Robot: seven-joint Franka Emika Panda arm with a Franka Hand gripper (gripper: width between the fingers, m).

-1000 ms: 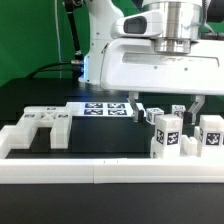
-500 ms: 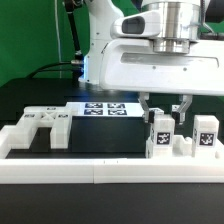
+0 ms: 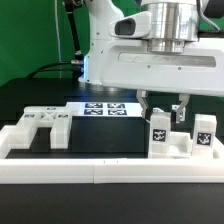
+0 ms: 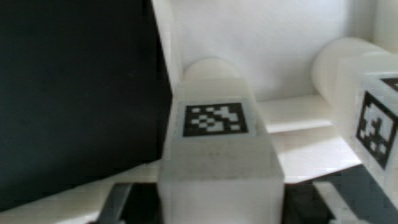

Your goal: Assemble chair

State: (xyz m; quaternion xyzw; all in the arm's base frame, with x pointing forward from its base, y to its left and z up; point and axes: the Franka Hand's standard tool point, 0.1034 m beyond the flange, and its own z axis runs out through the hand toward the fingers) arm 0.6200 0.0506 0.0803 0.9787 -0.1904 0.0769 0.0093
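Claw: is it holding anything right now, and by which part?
Yes: the claw grips the tagged white chair post by its top end.

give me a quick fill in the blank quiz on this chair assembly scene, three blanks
1. The gripper grips a white post that stands ___, not flat.
2. In the exterior view, the slotted panel lies on the post's ___ side.
3. The table is ___ in colour.
Missing words: upright; left; black.
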